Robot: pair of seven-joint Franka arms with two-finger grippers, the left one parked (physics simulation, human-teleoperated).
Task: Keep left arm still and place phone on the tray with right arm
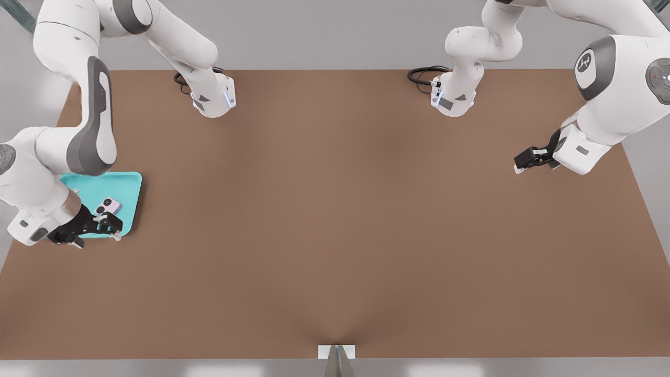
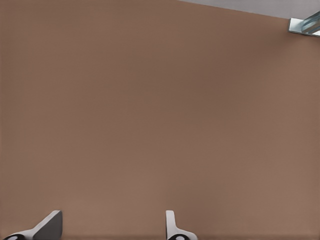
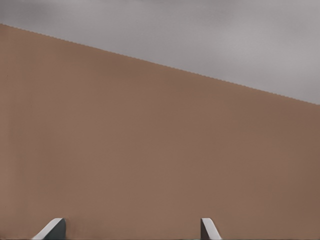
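One phone (image 1: 108, 206) lies on the tray (image 1: 130, 184) beside the open, empty end effector (image 1: 113, 229).

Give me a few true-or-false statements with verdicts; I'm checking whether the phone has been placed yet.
1. The phone lies on the tray. True.
2. The end effector is gripping the phone. False: it is open and empty, close to the phone at the tray's edge.
3. The tray sits at the front view's right. False: it is at the front view's left.
4. The phone's two lenses face up. True.
5. The right wrist view shows the phone. False: it shows only bare table and a grey backdrop beyond the fingers.
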